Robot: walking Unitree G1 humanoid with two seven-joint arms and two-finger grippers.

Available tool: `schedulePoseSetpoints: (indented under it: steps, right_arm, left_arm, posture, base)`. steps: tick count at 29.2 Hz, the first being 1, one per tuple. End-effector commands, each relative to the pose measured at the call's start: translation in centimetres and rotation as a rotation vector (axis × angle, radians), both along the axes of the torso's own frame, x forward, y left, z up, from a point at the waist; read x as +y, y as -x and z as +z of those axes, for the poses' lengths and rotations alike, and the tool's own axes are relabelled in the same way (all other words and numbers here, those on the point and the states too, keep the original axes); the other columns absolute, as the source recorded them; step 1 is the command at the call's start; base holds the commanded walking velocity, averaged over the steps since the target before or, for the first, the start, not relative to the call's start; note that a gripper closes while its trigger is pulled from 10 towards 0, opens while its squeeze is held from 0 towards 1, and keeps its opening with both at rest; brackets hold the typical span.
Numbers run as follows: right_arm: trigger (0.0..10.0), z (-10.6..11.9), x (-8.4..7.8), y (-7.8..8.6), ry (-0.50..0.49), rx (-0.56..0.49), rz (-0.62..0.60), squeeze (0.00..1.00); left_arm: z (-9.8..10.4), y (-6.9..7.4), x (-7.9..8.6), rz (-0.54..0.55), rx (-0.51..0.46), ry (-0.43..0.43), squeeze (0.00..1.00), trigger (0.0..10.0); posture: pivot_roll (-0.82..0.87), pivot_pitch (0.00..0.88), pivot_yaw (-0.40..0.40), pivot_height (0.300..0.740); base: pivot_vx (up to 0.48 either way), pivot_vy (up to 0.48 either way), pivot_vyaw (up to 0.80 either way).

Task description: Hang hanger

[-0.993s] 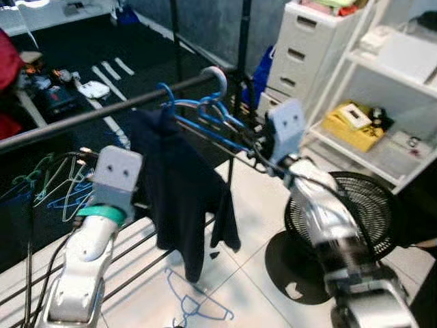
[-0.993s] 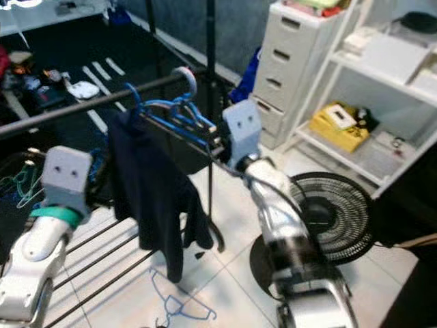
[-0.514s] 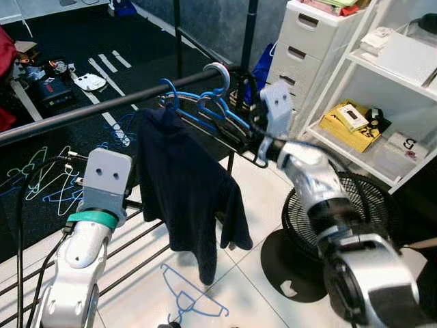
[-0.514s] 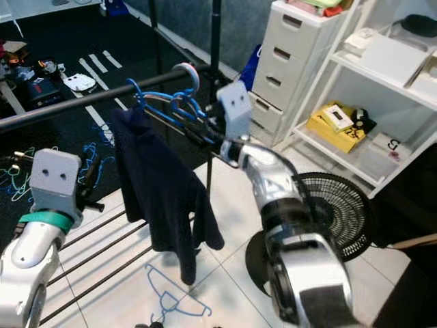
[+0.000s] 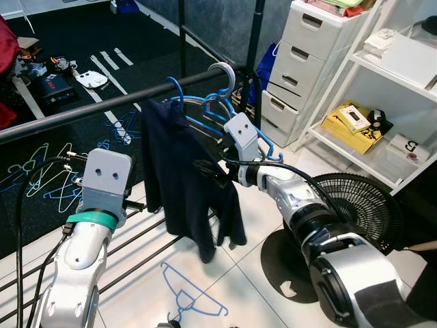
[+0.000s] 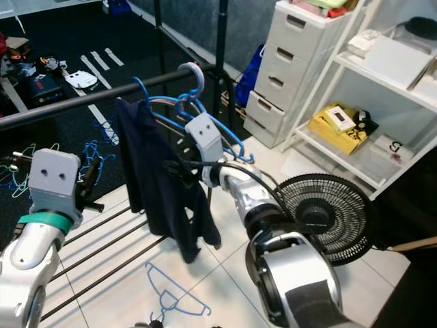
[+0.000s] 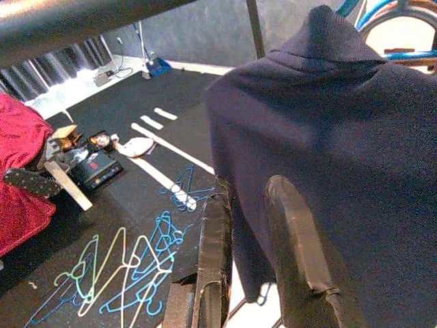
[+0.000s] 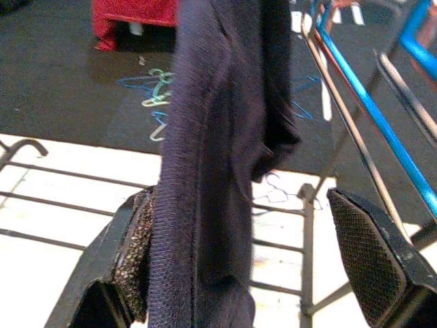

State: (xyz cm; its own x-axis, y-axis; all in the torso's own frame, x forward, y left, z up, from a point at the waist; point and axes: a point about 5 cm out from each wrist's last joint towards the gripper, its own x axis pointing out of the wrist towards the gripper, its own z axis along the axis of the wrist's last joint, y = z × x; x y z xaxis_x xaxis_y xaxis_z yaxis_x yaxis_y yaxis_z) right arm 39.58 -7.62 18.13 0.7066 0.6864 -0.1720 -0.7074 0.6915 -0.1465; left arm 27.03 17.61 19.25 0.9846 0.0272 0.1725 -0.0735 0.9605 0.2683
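A dark navy garment (image 5: 184, 178) hangs on a blue hanger (image 5: 179, 96) from the black rail (image 5: 82, 113). Several empty blue hangers (image 5: 218, 113) hang beside it, to the right. My right gripper (image 5: 205, 167) is open at the garment's right edge, about halfway down. In the right wrist view the cloth (image 8: 218, 157) hangs between its fingers (image 8: 372, 253) and lies against one pad. My left gripper (image 7: 249, 195) is partly open and holds nothing. It sits just left of the garment (image 7: 341, 137), below the rail.
A black floor fan (image 5: 362, 212) stands at the right. Behind it are white drawers (image 5: 314, 48) and a shelf with a yellow box (image 5: 355, 123). A blue hanger (image 5: 191, 294) lies on the tiles. More hangers (image 5: 41, 178) lie on the dark mat, with the rack's lower bars (image 5: 136, 253) in front.
My right gripper has dropped from the hangers at the rail down and left to the garment's side. The left arm has stayed put. The camera has shifted a little.
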Motion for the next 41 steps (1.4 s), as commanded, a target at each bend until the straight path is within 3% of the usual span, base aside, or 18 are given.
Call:
schedulePoseSetpoints:
  steps: [1,9,31,32,36,38,39,40,41]
  right_arm:
    - [0.0,0.1,-0.5,-0.3,0.001,-0.002,-0.037,0.0]
    - [0.0,1.6,-1.3,-0.6,-0.033,-0.047,-0.02,0.0]
    - [0.0,1.9,-1.6,-0.6,-0.054,-0.071,0.004,0.0]
    - [10.0,1.8,-1.4,-0.4,-0.034,-0.08,0.038,0.0]
    - [10.0,1.6,-1.2,-0.1,-0.015,-0.086,0.079,0.0]
    - [10.0,1.1,-0.6,0.7,-0.005,-0.091,0.202,0.0]
    - [10.0,1.1,-0.6,0.7,-0.005,-0.091,0.202,0.0]
    - [10.0,1.0,-0.3,1.3,-0.012,-0.094,0.278,0.64]
    - [10.0,0.9,0.0,1.7,-0.021,-0.09,0.335,1.0]
  left_arm:
    - [-0.2,0.3,-0.1,0.01,0.009,-0.002,0.0,10.0]
    - [-0.4,0.3,-0.3,0.002,0.017,0.004,0.0,10.0]
    - [-0.6,0.1,-0.7,-0.009,0.026,0.017,0.0,10.0]
    - [-0.6,0.1,-0.8,-0.011,0.026,0.018,0.0,10.0]
    - [-0.6,0.1,-0.9,-0.013,0.027,0.02,0.0,10.0]
    - [-0.6,0.0,-1.0,-0.015,0.026,0.022,0.0,10.0]
    - [-0.6,0.0,-1.0,-0.015,0.026,0.022,0.0,10.0]
    - [-0.6,0.0,-1.0,-0.016,0.026,0.023,0.0,10.0]
    - [-0.6,0.0,-1.0,-0.017,0.026,0.024,0.0,10.0]
  posture:
    - [0.12,0.108,0.028,0.74]
    - [0.11,0.109,0.03,0.74]
    - [0.09,0.11,0.035,0.74]
    - [0.09,0.11,0.035,0.74]
    - [0.09,0.11,0.036,0.74]
    - [0.08,0.11,0.037,0.74]
    - [0.08,0.11,0.037,0.74]
    - [0.08,0.11,0.037,0.74]
    - [0.08,0.11,0.037,0.74]
  base:
    - [0.0,0.0,0.0]
    - [0.0,0.0,0.0]
    - [0.0,0.0,0.0]
    - [0.0,0.0,0.0]
    - [0.0,0.0,0.0]
    - [0.0,0.0,0.0]
    - [0.0,0.0,0.0]
    - [0.0,0.0,0.0]
    - [0.0,0.0,0.0]
